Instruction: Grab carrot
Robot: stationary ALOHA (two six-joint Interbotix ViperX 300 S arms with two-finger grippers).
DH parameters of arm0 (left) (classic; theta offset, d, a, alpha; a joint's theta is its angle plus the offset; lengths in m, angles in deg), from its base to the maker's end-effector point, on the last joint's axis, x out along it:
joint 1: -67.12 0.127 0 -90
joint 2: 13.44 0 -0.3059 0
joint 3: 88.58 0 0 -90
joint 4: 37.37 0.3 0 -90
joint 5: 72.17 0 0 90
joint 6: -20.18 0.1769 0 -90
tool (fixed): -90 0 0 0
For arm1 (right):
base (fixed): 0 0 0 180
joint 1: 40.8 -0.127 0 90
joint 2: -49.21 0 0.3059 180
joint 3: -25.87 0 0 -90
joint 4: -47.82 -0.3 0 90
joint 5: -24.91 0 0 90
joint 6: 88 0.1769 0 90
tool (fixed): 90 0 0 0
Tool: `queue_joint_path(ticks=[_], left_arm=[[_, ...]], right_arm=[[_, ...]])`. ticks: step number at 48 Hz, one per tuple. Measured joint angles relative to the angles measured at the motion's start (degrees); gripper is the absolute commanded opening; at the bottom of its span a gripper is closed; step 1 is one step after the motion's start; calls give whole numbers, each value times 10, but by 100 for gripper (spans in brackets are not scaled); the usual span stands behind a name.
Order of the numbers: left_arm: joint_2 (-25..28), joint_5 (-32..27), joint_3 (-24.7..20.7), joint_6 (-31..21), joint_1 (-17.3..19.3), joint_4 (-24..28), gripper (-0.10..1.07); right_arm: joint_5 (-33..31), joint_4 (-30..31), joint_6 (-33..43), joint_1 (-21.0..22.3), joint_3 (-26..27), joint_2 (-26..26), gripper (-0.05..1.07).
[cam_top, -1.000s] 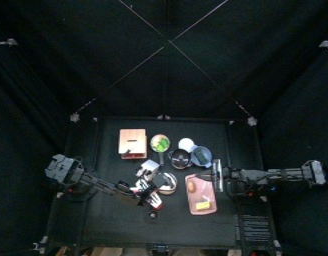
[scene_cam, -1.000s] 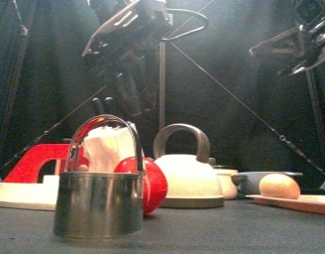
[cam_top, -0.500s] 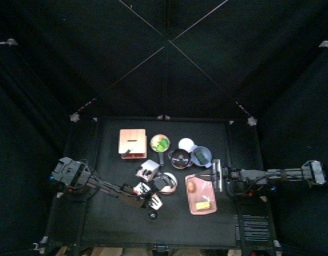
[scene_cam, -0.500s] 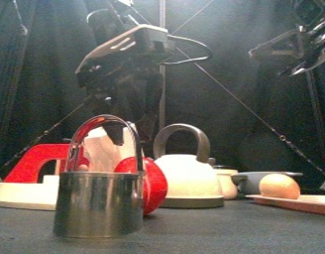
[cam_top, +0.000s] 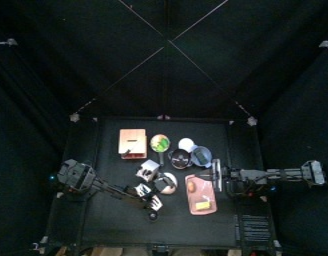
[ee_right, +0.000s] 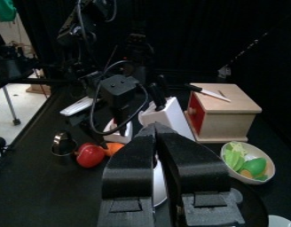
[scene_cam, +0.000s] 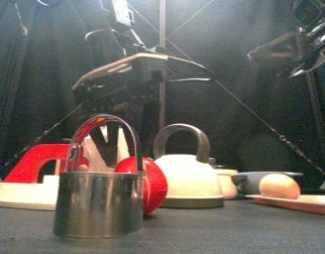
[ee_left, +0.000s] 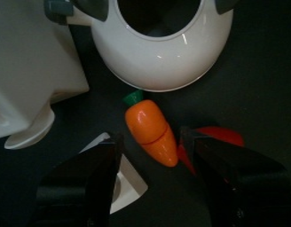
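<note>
The carrot (ee_left: pixel 152 135), small, bright orange with a green top, lies on the black table just below the white kettle (ee_left: pixel 160 44). My left gripper (ee_left: pixel 160 173) is open above it, one jaw on each side of the carrot's tip, not touching it. In the top view the left gripper (cam_top: pixel 149 196) is at the table's front middle. The carrot is hidden in the front view. My right gripper (ee_right: pixel 160 133) is shut and empty, resting at the right beside the pink board (cam_top: pixel 200 192).
A small red round item (ee_left: pixel 222 136) lies right beside the carrot. A metal cup (scene_cam: pixel 99 198) stands at the front. The kettle (scene_cam: pixel 192 174), a wooden box (cam_top: pixel 131 143), a pale pan of green vegetables (cam_top: pixel 160 143) and a bowl (cam_top: pixel 194 156) crowd the table.
My left arm has come down toward the table behind the metal cup. The right arm has not moved.
</note>
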Motion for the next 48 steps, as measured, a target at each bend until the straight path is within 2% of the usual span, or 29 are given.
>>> queue_joint_path(ticks=[13,27,48], left_arm=[[9,6,2,-4,9,-8,89],[14,50,11,-11,20,-25,89],[20,54,18,-11,33,-25,89]], right_arm=[[0,-1,0,0,0,1,1],[0,-1,0,2,0,1,1],[0,-1,0,6,0,4,1]])
